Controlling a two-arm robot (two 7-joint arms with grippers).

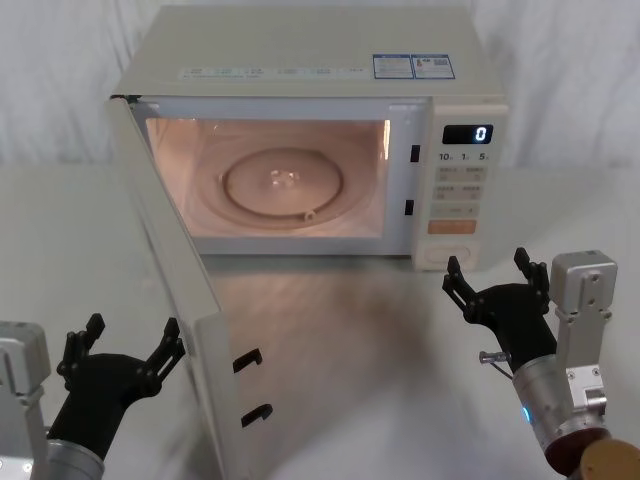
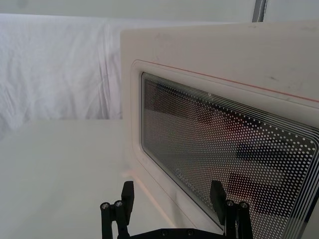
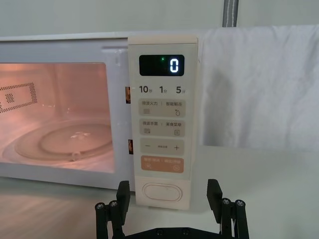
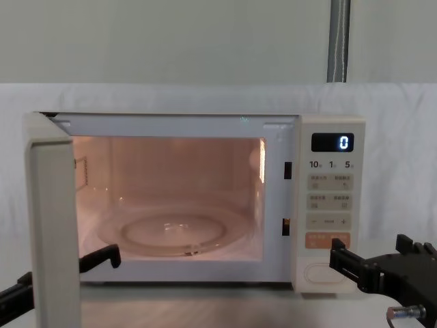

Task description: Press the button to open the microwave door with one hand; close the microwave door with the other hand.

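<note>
White bench (image 1: 60, 230) with a cream microwave (image 1: 300, 50) on it, glass turntable (image 1: 282, 186) inside the lit cavity, display (image 1: 467, 134) reading 0, white cloth (image 4: 171, 96) draped behind.

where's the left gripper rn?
Head view: left gripper sits low at the robot's left, fingers open, just outside the swung-open microwave door, facing the door's outer window.

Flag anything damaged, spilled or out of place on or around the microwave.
Nothing stands out. The microwave door stands wide open, the lit cavity holds just its glass turntable, and both open grippers, left and right, hover clear.
</note>
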